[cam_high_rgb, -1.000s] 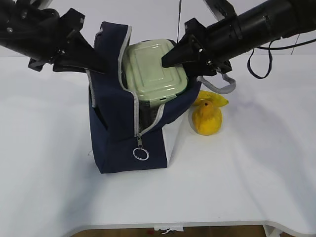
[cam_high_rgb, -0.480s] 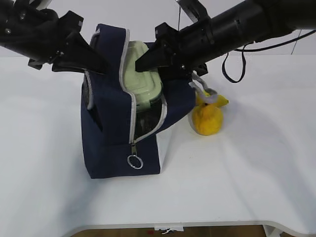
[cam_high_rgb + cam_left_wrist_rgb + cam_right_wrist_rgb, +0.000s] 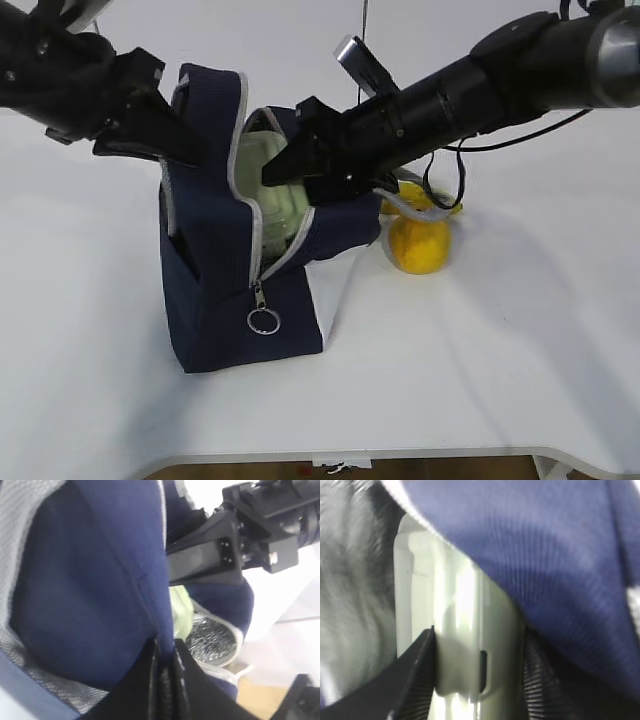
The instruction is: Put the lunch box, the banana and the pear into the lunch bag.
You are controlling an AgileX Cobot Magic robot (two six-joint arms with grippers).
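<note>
The lunch box [image 3: 262,185] sits tipped on edge inside the open mouth of the lunch bag [image 3: 235,290], left of centre in the exterior view, only a strip of its pale green lid showing between the navy flaps. In the right wrist view the box [image 3: 457,645] fills the middle of the frame, with the right gripper [image 3: 475,680] clamped on it, one ribbed finger against each side. That arm reaches in from the upper right of the exterior view, its gripper [image 3: 285,170] at the bag's opening. The left gripper [image 3: 167,680], at the bottom centre of its wrist view, has its jaws together, pinching the bag's navy fabric; in the exterior view it [image 3: 175,150] holds the bag's upper left edge. The bag stands on the white table [image 3: 500,380], zipper open, ring pull [image 3: 263,320] hanging at its front. Just right of the bag lies the pear [image 3: 420,245], with the banana [image 3: 435,203] touching it behind, partly hidden.
</note>
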